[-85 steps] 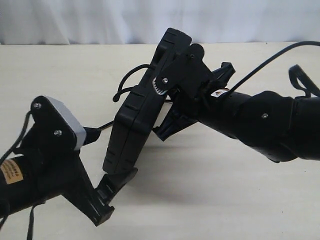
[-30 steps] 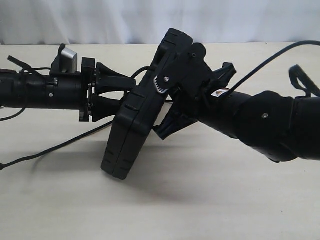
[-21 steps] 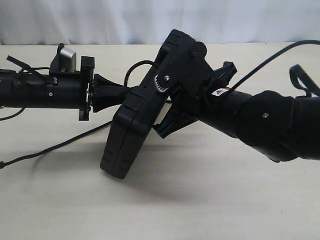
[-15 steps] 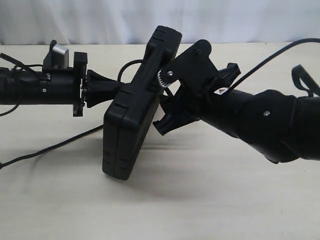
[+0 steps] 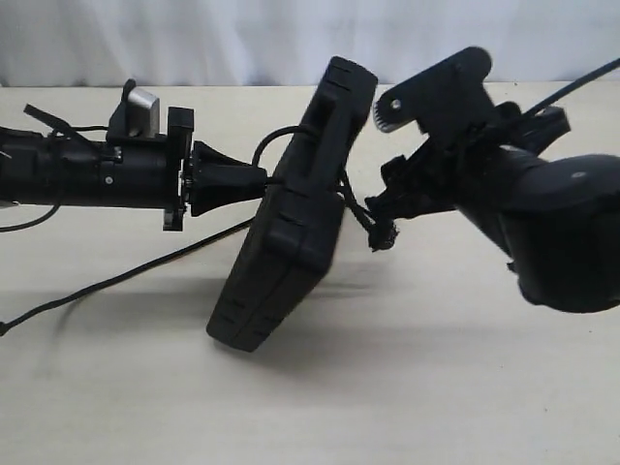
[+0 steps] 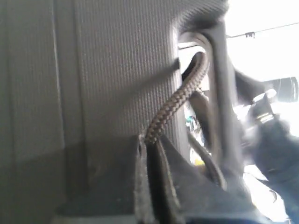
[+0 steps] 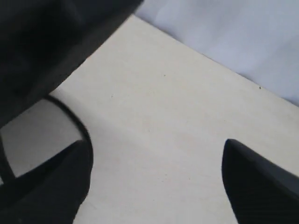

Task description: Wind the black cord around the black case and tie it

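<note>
The black case (image 5: 295, 208) stands tilted on its lower corner in the middle of the table. My left gripper (image 5: 260, 179) reaches in from the left against the case's face and is shut on the black cord (image 5: 274, 138). In the left wrist view the braided cord (image 6: 180, 95) rises from the shut fingertips of the gripper (image 6: 150, 142) into the case's handle hole. The cord's knotted, frayed end (image 5: 382, 236) hangs on the case's right side. My right gripper (image 5: 381, 155) is open beside that end, holding nothing. Only bare table shows in the gap of the gripper (image 7: 156, 149).
A thin black line (image 5: 107, 286) trails over the beige table (image 5: 436, 387) toward the left edge; I cannot tell whether it is cord or wire. A white curtain (image 5: 194, 39) backs the scene. The case's dark edge (image 7: 42, 51) fills one corner of the right wrist view.
My right gripper let go of the cord, opened and drew back to the right. My left gripper came from the front to the case's left side and shut on the cord. The case tilted further.
</note>
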Tool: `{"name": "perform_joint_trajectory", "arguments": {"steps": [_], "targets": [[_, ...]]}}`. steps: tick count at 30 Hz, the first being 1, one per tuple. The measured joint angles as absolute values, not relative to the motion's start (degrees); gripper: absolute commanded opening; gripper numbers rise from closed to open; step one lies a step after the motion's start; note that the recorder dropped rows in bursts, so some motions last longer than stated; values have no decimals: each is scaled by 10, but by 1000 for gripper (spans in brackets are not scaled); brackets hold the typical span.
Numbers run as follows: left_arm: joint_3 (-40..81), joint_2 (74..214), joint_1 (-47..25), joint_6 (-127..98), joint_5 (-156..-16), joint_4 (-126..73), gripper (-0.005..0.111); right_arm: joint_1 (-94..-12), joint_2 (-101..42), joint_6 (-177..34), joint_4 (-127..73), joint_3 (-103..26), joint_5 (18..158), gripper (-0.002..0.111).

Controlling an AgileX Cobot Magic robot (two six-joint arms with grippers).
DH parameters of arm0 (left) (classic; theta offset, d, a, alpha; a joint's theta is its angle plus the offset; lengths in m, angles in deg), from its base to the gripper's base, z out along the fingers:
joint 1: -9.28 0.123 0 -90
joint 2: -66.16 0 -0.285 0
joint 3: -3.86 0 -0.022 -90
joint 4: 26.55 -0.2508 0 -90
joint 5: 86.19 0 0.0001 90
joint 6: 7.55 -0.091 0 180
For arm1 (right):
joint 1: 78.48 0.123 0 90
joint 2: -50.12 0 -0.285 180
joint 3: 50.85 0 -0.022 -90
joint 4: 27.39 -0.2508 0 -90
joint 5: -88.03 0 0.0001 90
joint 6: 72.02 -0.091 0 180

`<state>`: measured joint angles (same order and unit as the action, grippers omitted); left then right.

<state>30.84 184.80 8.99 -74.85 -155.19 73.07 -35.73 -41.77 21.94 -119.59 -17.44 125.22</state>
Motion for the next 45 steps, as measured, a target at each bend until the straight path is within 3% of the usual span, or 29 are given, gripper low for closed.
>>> {"name": "perform_joint_trajectory", "arguments": {"steps": [4, 12, 16, 20, 27, 37, 45], "targets": [[302, 1848, 83, -749, -1552, 730, 0, -357, -342, 282, -1254, -181, 1254, 70], [300, 1843, 107, -749, -1552, 727, 0, -357, -301, 352, -1273, -181, 1152, 39], [300, 1842, 112, -749, -1552, 727, 0, -357, -317, 364, -1273, -181, 1130, 31], [300, 1842, 112, -749, -1552, 727, 0, -357, -348, 368, -1273, -180, 1137, 38], [300, 1842, 112, -761, -1552, 727, 0, -357, -394, 368, -1273, -180, 1140, 77], [295, 1842, 166, -799, -1552, 714, 0, -357, -402, 473, -1274, -180, 1030, 79], [290, 1842, 177, -825, -1552, 706, 0, -394, -417, 473, -1273, -225, 1072, 79]]}}
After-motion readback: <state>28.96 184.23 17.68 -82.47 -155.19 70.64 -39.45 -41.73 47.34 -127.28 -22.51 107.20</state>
